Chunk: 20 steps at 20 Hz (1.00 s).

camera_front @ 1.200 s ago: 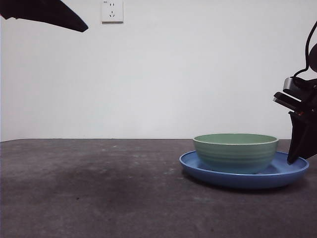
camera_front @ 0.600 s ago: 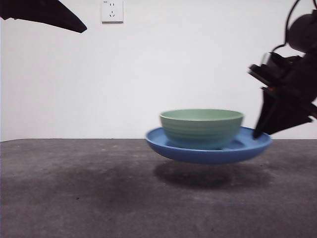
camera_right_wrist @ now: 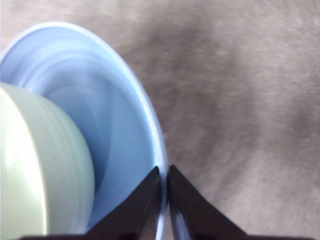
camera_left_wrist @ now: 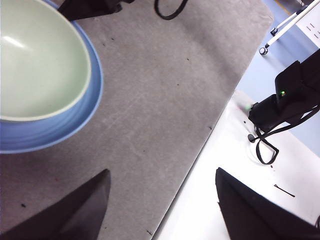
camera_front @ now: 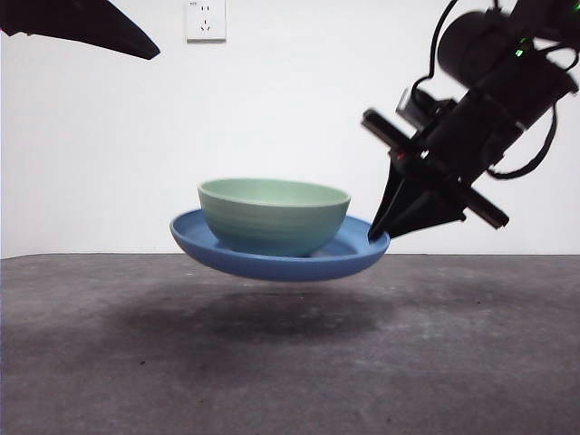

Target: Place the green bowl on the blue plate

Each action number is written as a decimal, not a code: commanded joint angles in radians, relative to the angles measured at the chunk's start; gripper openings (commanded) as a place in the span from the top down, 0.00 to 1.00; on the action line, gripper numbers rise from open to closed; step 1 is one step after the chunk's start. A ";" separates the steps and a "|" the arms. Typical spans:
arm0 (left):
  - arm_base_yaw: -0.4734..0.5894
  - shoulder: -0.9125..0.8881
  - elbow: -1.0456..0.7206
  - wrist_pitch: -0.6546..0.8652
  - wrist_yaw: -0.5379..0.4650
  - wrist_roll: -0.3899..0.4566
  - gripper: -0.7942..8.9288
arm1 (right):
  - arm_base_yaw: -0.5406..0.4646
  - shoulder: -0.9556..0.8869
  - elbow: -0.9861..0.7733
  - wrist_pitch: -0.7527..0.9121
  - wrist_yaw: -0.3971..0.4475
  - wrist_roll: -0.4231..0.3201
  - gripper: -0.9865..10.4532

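The green bowl (camera_front: 273, 216) sits in the blue plate (camera_front: 204, 248), and both hang in the air above the table. My right gripper (camera_front: 379, 237) is shut on the plate's right rim and holds it up. In the right wrist view the jaws of the right gripper (camera_right_wrist: 164, 175) pinch the plate's rim (camera_right_wrist: 145, 112), with the bowl (camera_right_wrist: 40, 165) beside them. My left gripper (camera_left_wrist: 160, 195) is open and empty, held high; its view shows the bowl (camera_left_wrist: 37, 60) and plate (camera_left_wrist: 60, 125) below. In the front view it is the black tip (camera_front: 86, 25) at the top left.
The dark grey table (camera_front: 290, 362) lies below the plate, with the plate's shadow (camera_front: 272, 313) on it. A white wall with a socket (camera_front: 205, 19) stands behind. The left wrist view shows the table's edge (camera_left_wrist: 210, 127) and a white surface with black gear (camera_left_wrist: 287, 100).
The right gripper has lifted the plate, with the bowl in it, off the table and carried it to the left. The left arm has not moved.
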 commanded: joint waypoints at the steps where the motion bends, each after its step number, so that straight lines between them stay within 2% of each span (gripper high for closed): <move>1: -0.007 0.005 0.010 0.011 0.004 0.013 0.57 | 0.021 0.060 0.049 0.019 0.003 0.028 0.90; 7: -0.007 0.005 0.010 0.010 0.004 0.013 0.57 | 0.031 0.175 0.093 0.017 0.018 0.035 0.90; 14: -0.007 0.005 0.010 0.009 0.004 0.013 0.57 | 0.035 0.194 0.093 -0.003 0.021 0.030 0.89; 17: -0.007 0.005 0.010 0.010 0.004 0.013 0.57 | 0.036 0.192 0.093 -0.005 0.018 0.034 0.72; 20: -0.007 0.005 0.010 0.010 0.004 0.013 0.57 | 0.036 0.167 0.093 -0.021 0.023 0.031 0.72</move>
